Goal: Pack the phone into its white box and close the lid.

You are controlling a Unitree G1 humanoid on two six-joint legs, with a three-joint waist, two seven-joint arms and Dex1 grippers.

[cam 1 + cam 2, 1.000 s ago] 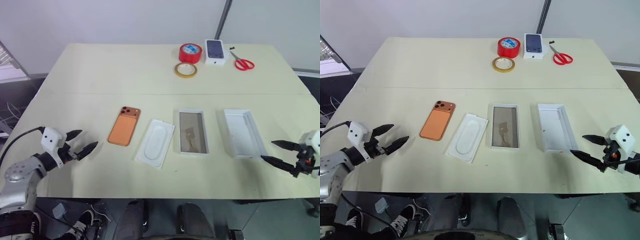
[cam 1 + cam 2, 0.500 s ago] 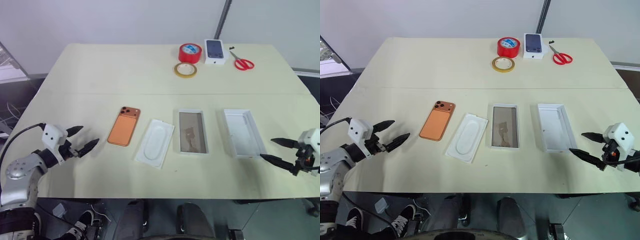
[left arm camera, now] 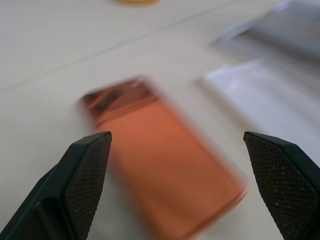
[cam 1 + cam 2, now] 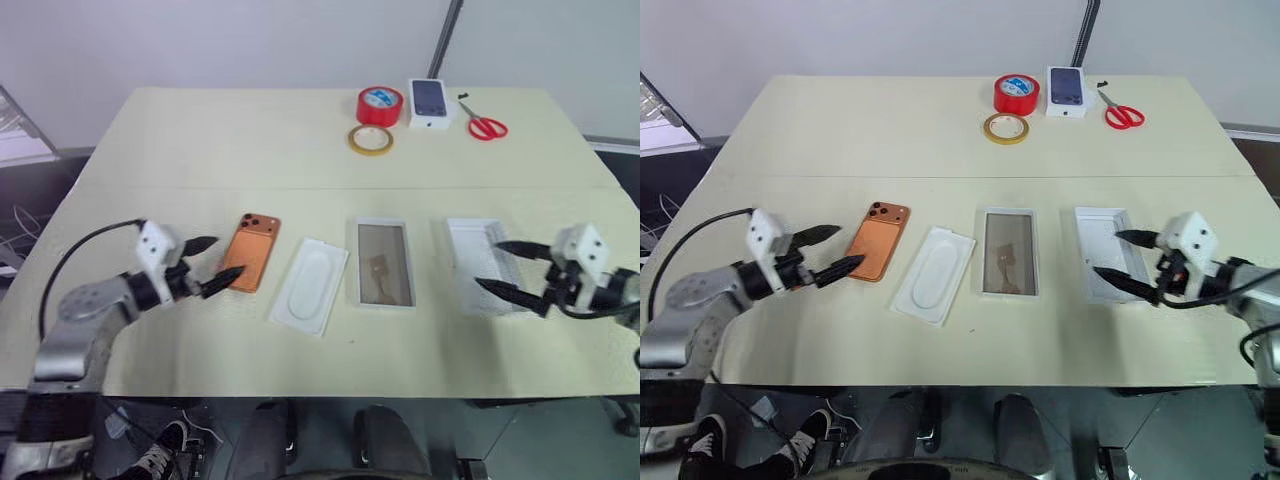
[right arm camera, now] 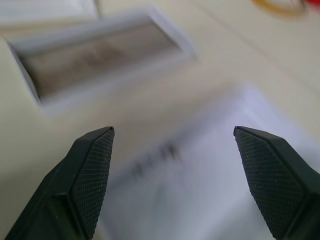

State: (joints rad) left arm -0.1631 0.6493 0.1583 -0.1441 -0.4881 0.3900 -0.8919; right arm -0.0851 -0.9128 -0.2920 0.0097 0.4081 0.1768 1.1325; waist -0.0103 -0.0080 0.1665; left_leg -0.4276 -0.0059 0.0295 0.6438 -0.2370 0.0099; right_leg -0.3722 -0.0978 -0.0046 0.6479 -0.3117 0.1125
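The copper-orange phone (image 4: 256, 248) lies camera side up on the table, left of centre. My left gripper (image 4: 229, 256) stands open at the phone's near left edge, with the phone (image 3: 165, 185) close ahead between its fingers in the left wrist view. The white box (image 4: 385, 255) with its grey-tan floor lies open and empty in the middle. To its right lies the lid (image 4: 467, 250), inner face up. My right gripper (image 4: 487, 264) hovers open over the lid's near end. In the right wrist view the lid (image 5: 200, 165) is near and the box (image 5: 100, 55) lies beyond.
A white insert (image 4: 311, 284) with an oval recess lies between phone and box. At the far edge stand a red tape roll (image 4: 381, 104), a yellow tape ring (image 4: 371, 139), a small white carton (image 4: 431, 102) and red scissors (image 4: 487, 127).
Both arms swung inward and slightly up. The left gripper went from the table's left edge to the phone. The right gripper went from the right edge to over the lid. Both stayed open.
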